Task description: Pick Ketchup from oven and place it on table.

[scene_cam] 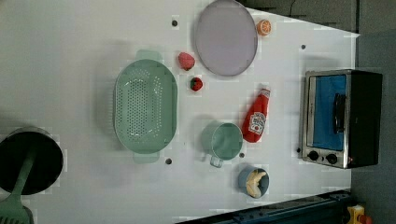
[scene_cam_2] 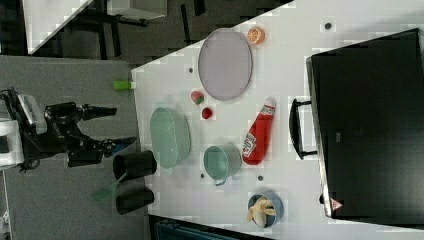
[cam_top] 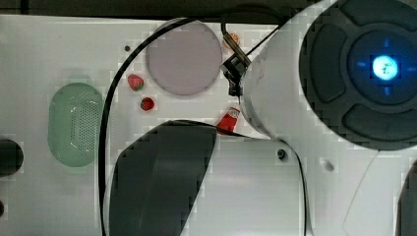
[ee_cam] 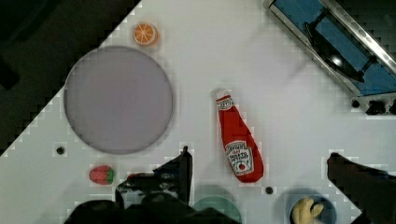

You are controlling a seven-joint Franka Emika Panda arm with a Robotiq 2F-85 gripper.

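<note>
Ketchup [scene_cam: 256,118] lies flat on the table [scene_cam: 70,56], between the mug [scene_cam: 224,141] and the oven [scene_cam: 341,119]. Gripper [scene_cam_2: 114,126] hangs wide open, holding nothing, well clear of it.

In the top view, the arm's white body [cam_top: 305,88] hides most of the Ketchup [cam_top: 229,120], leaving its capped end showing, and covers the oven entirely. The right view's right edge cuts off the oven [scene_cam_2: 370,125]. The wrist view crops the green cup [ee_cam: 217,210].
</note>
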